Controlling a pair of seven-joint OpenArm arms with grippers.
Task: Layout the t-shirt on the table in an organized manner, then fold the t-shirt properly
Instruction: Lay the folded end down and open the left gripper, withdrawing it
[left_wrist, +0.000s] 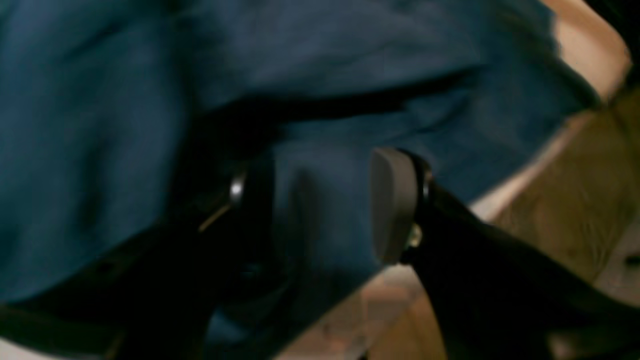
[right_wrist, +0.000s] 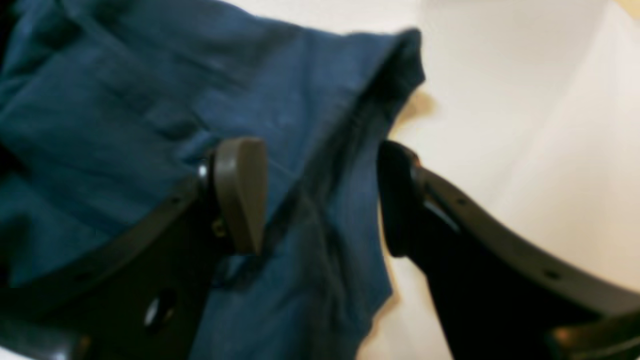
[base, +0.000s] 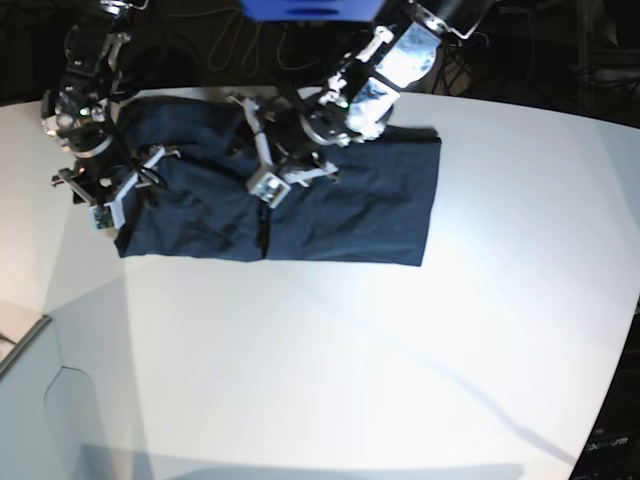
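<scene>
The dark navy t-shirt (base: 360, 200) lies spread across the far part of the white table (base: 350, 350), creased toward its left end. My left gripper (base: 265, 185) reaches down onto the shirt's middle. In the left wrist view, which is blurred, the left gripper (left_wrist: 322, 205) has its jaws apart with a bulge of t-shirt (left_wrist: 100, 125) between the pads. My right gripper (base: 103, 198) is at the shirt's left end. Seen from the right wrist, the right gripper (right_wrist: 320, 195) is open astride a hemmed edge of the t-shirt (right_wrist: 125, 100), one finger over bare table (right_wrist: 500, 100).
A blue object (base: 310, 8) and dark cables (base: 230, 40) sit behind the table's far edge. The table's curved edge (base: 40, 325) runs along the lower left. Brown floor (left_wrist: 575, 210) shows past the table edge in the left wrist view.
</scene>
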